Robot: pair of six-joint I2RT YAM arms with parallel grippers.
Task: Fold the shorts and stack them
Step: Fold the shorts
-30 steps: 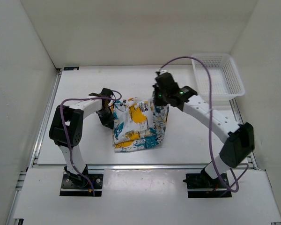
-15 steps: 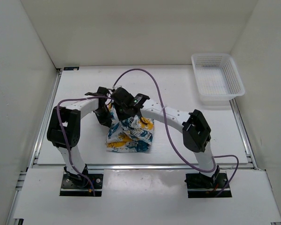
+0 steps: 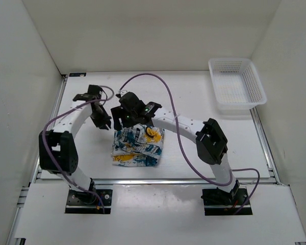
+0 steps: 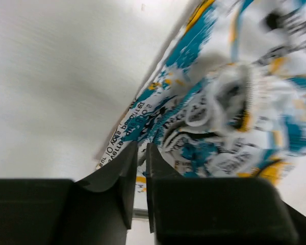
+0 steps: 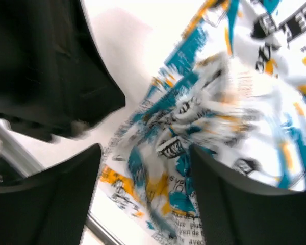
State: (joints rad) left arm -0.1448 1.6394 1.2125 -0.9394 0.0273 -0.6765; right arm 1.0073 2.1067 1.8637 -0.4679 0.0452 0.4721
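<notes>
**Shorts folded at mid-table, both grippers off the cloth**

- **Item:** shorts, a folded bundle lying flat on the table between the two arms. It is a little wider across than deep.
- **Right gripper**: over the bundle's far-left corner, the nearer of the two. Its jaws are spread wide and hold nothing.
- **Left gripper**: just left of that corner, apart from the cloth. Its jaws are parted a slit and empty.
- **Change:** half a second earlier the left gripper sat against the bundle's far-left edge. It has drawn back, and the bundle lies flatter and squarer.

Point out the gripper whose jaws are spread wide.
The right gripper, over the far edge of the folded shorts: its fingers stand wide apart. The left gripper, beside the shorts, shows only a slit between its fingers.
</notes>
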